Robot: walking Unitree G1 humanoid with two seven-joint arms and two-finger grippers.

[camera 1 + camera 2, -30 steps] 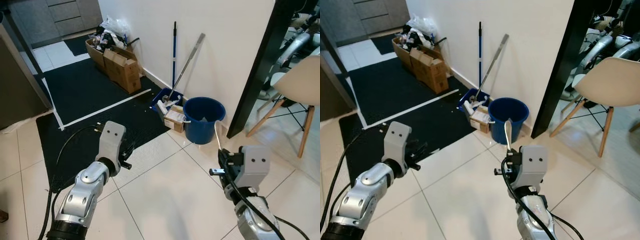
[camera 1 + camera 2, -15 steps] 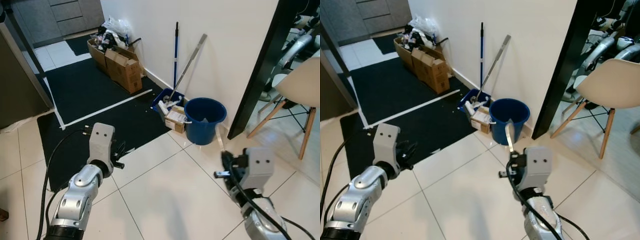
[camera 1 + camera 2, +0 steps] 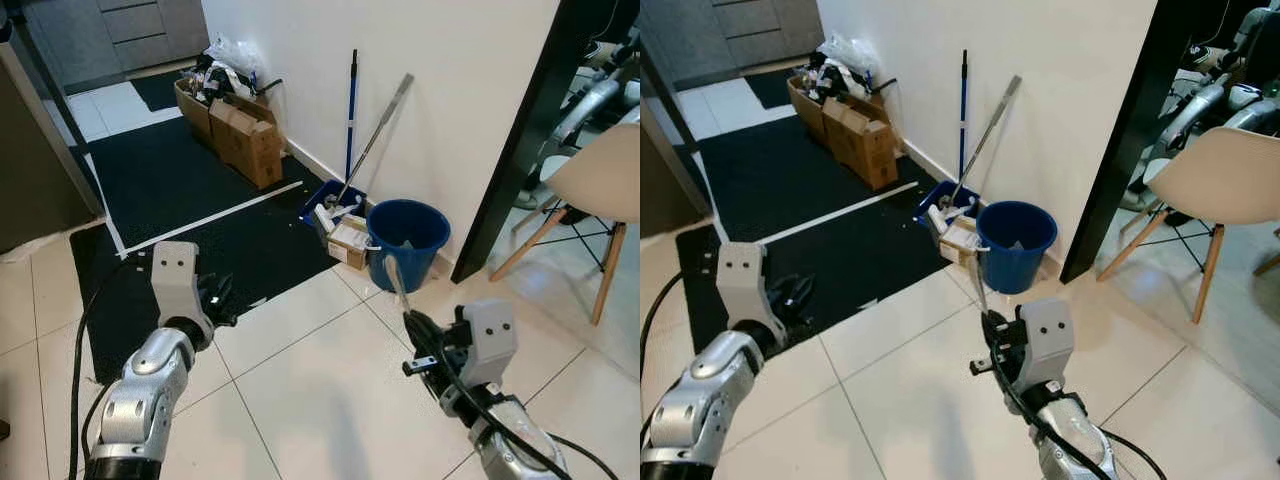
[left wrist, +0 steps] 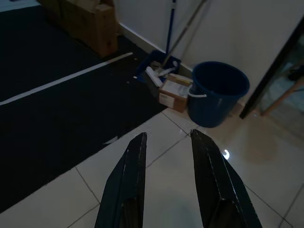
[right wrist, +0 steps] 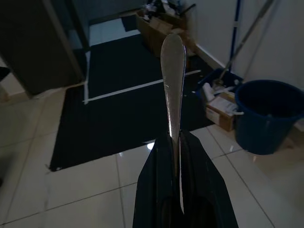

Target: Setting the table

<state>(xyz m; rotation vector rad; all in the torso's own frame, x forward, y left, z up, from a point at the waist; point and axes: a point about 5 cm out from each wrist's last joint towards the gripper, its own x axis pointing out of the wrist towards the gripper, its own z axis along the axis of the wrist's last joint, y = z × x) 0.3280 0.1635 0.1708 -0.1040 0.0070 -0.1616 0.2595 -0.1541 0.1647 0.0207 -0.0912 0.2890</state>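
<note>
My right gripper [image 3: 414, 327] is held out low over the white tile floor and is shut on a silver piece of cutlery [image 5: 173, 71]. The cutlery's flat rounded end sticks up and forward beyond the fingers [image 5: 194, 161], and the held end is hidden between them. The same cutlery [image 3: 395, 285] rises in front of the blue bucket in the left eye view. My left gripper [image 4: 167, 135] is open with nothing between its fingers. It is held out over the edge of the black mat [image 3: 170, 200].
A blue bucket [image 3: 407, 240] stands against the white wall with a small box and a blue tub beside it. Two long handles [image 3: 350, 110] lean on the wall. Cardboard boxes [image 3: 245, 135] lie further back. A black post [image 3: 515, 140] and a pale chair [image 3: 600, 185] are on the right.
My left arm has swung out to the left. My right gripper, with the cutlery in it, has shifted a little to the left. The room has barely shifted in view.
</note>
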